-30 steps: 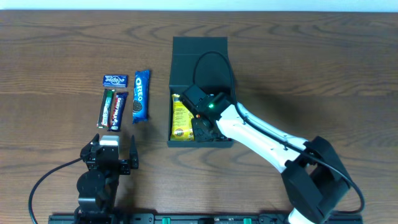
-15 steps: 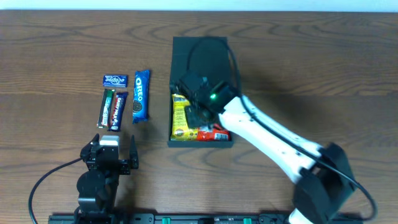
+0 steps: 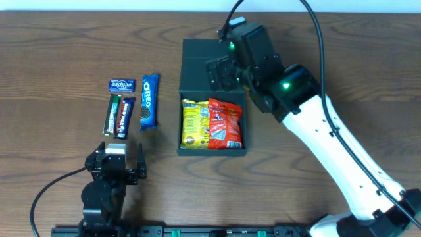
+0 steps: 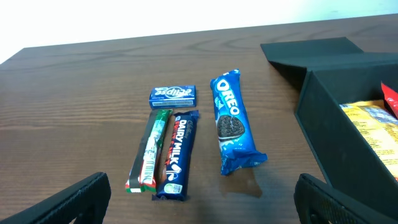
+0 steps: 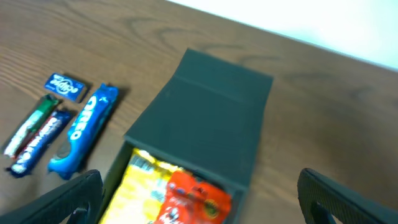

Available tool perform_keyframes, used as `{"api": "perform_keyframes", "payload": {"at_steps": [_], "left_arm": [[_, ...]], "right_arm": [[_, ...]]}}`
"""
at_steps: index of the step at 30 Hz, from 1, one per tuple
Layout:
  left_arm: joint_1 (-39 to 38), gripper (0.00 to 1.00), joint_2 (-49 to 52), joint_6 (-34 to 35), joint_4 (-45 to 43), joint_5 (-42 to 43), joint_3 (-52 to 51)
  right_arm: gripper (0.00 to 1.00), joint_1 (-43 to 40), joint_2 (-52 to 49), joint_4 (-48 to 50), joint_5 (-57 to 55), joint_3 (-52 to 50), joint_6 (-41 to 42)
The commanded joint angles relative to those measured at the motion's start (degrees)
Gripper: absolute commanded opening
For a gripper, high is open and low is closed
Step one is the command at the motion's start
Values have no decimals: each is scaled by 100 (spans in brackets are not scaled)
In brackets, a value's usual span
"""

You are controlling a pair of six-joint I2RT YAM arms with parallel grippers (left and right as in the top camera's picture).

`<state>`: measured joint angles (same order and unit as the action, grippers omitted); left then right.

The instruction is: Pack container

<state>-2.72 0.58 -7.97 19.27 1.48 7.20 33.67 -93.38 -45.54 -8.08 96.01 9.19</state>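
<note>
The container (image 3: 179,135) is a dark box in mid-table, its flap lid (image 3: 210,59) lying open at the far end. Inside lie a yellow packet (image 3: 193,123) and a red packet (image 3: 225,124), side by side. My right gripper (image 3: 227,71) hovers open over the lid and holds nothing. In the right wrist view the container (image 5: 211,118) and both packets show blurred between the fingers (image 5: 68,199). My left gripper (image 3: 118,161) rests open near the front edge, in front of the loose snacks. Its fingers (image 4: 74,199) are spread wide in the left wrist view.
Left of the box lie an Oreo pack (image 3: 148,100), a small blue Eclipse pack (image 3: 122,85), a Dairy Milk bar (image 3: 124,118) and a green-and-red bar (image 3: 113,113). The right arm (image 3: 329,138) stretches across the table's right side.
My right gripper let go of the red packet inside the box beside the yellow one, opened, and rose back over the lid. The left arm has not moved.
</note>
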Motion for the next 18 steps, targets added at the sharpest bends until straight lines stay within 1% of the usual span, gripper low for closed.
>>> {"api": "perform_keyframes", "payload": {"at_steps": [1, 6, 11, 13, 15, 18], "left_arm": [[7, 95, -33, -105, 33, -42, -125], [7, 95, -33, -101, 31, -39, -125], [9, 95, -33, -103, 39, -44, -125], [9, 95, -33, -101, 39, -44, -125], [7, 95, -33, -7, 39, 63, -125], [7, 95, -33, 251, -2, 483, -127]], "right_arm": [[99, -173, -44, 181, 15, -17, -584], [99, -361, -105, 525, 17, -17, -673], [99, -424, -190, 640, 50, -17, -675], [99, -424, -238, 654, 278, -17, -710], [99, -424, -280, 658, 708, -17, -929], [99, -424, -317, 660, 1185, -17, -1012]]}}
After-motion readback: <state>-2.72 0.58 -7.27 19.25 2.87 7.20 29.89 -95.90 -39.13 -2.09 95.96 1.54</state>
